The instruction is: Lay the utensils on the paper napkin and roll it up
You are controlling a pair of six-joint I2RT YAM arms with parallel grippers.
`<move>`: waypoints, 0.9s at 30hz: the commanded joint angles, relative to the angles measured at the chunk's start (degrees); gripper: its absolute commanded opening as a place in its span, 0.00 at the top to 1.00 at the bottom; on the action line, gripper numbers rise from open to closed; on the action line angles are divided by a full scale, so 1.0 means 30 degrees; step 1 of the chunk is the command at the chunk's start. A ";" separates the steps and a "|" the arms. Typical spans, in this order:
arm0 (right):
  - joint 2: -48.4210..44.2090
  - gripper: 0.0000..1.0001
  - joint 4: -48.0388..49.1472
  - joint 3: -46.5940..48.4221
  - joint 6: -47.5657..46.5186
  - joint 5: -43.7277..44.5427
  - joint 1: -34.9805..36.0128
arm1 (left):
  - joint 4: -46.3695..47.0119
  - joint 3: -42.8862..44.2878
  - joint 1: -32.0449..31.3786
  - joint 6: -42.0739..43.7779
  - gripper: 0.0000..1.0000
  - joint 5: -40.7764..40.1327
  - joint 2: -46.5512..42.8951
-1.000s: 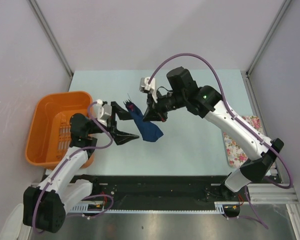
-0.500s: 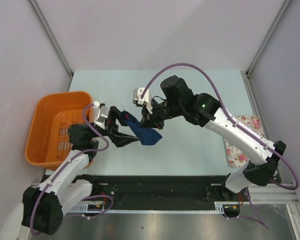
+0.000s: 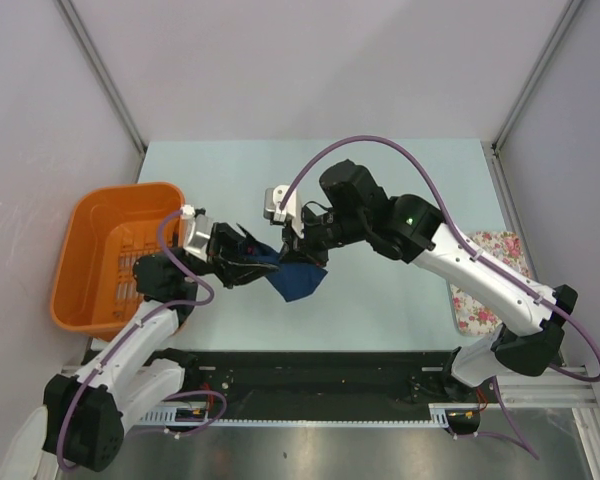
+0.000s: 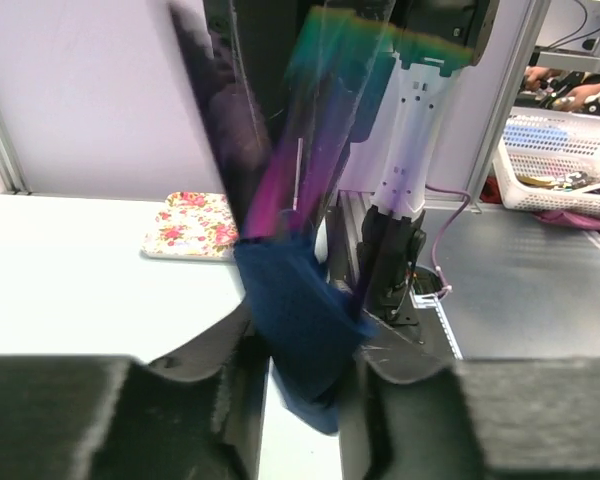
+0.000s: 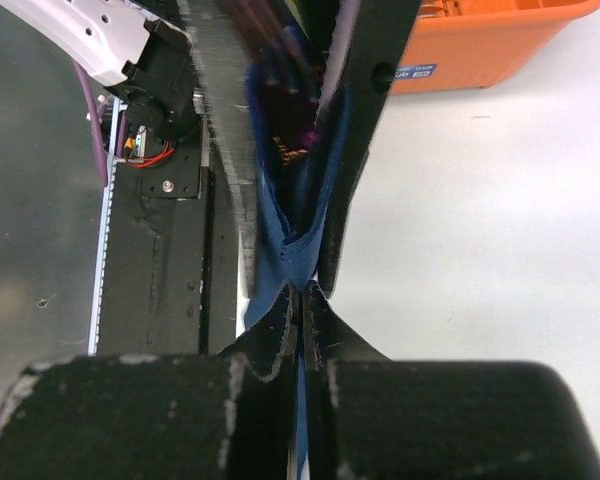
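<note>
The navy paper napkin (image 3: 298, 282) hangs bunched above the table between both arms. My right gripper (image 3: 298, 238) is shut on its upper fold, and in the right wrist view the blue sheet (image 5: 292, 240) is pinched at my right gripper (image 5: 303, 300). My left gripper (image 3: 248, 258) reaches in from the left, its jaws closed against both sides of the napkin (image 4: 300, 320); my left gripper (image 4: 305, 400) shows the blue bundle filling the gap. The purple utensils (image 4: 278, 180) stick up out of the bundle, blurred, with purple (image 5: 272, 70) showing inside the fold.
An orange basket (image 3: 108, 255) stands at the table's left edge, just behind my left arm. A white floral cloth (image 3: 485, 282) lies at the right edge, under my right arm. Rails and cabling run along the near edge.
My left gripper rose a little at the napkin and narrowed its jaws round it. My right gripper, still shut on the napkin, shifted slightly toward the near edge.
</note>
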 commanded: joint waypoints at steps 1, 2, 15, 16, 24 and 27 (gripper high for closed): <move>-0.0900 1.00 0.1307 0.0225 -0.0035 0.0232 0.0082 | 0.1793 0.0053 -0.0159 -0.0918 0.71 -0.0052 0.0263; -0.0900 1.00 0.1307 0.0138 -0.0035 0.0233 0.0082 | 0.1910 0.0053 -0.0159 -0.1007 0.73 -0.0024 0.0380; -0.1837 0.79 0.2478 -0.1180 0.1750 0.0407 -0.1177 | -0.0167 0.1253 -0.0130 -0.0625 1.00 -0.0228 0.1112; -0.1954 0.62 0.2537 -0.1442 0.1897 0.0611 -0.1294 | -0.0139 0.1341 -0.0130 -0.0772 1.00 -0.0257 0.1287; -0.3331 0.12 0.0519 -0.2850 0.1579 0.0263 -0.2848 | -0.0225 0.2220 0.0105 -0.1565 1.00 -0.0316 0.2021; -0.3595 0.14 -0.0536 -0.2969 0.1372 -0.0088 -0.2818 | -0.0550 0.2396 0.0163 -0.1330 1.00 -0.0374 0.2021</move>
